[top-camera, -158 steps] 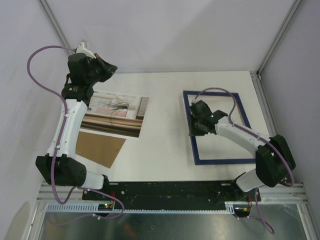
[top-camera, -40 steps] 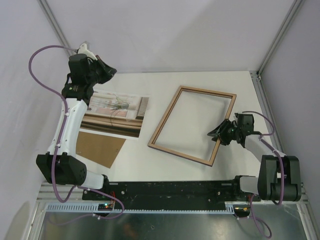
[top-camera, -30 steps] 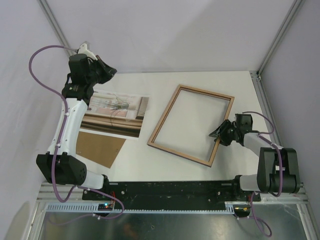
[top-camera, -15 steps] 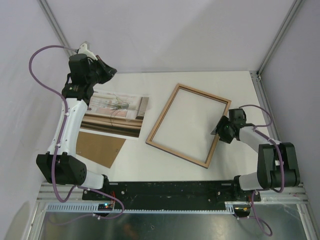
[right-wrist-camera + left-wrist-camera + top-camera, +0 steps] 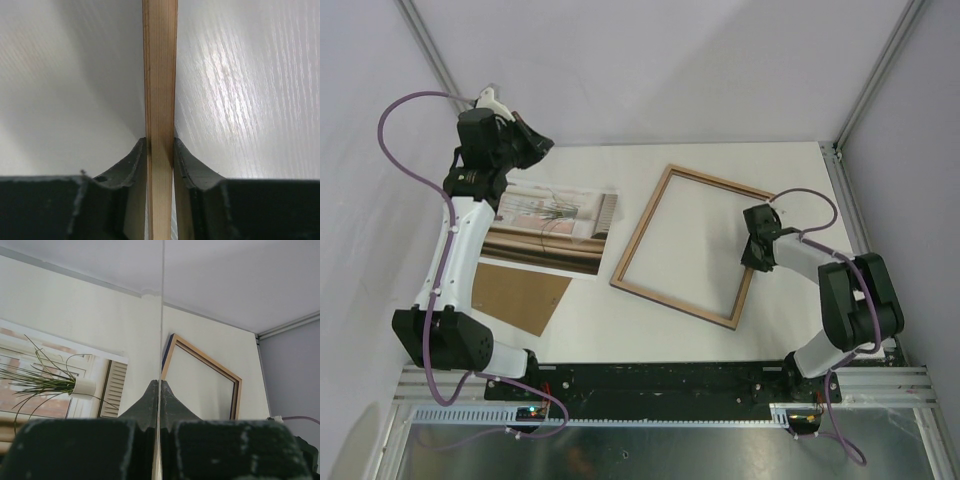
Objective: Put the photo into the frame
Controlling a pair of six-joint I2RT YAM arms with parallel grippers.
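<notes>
The frame [image 5: 641,226] lies tilted in the middle of the table with its light wood back up. My right gripper [image 5: 757,262] is shut on its right rail; in the right wrist view both fingers press the sides of the wooden rail [image 5: 160,75] at the gripper [image 5: 160,146]. The photo [image 5: 545,230] lies picture side up at the left, also seen in the left wrist view [image 5: 50,380]. My left gripper [image 5: 542,143] hangs above the photo's far edge, shut [image 5: 159,384] on a thin sheet [image 5: 162,300] seen edge-on.
A brown cardboard board [image 5: 520,297] lies partly under the photo's near edge. Metal posts [image 5: 875,75] and white walls close the table in at the back and sides. The black rail [image 5: 660,380] with the arm bases runs along the near edge.
The frame went from blue side up to wood side up. Over the last second it slid and turned a little to the left, and my right gripper moved up its right rail and closed on it.
</notes>
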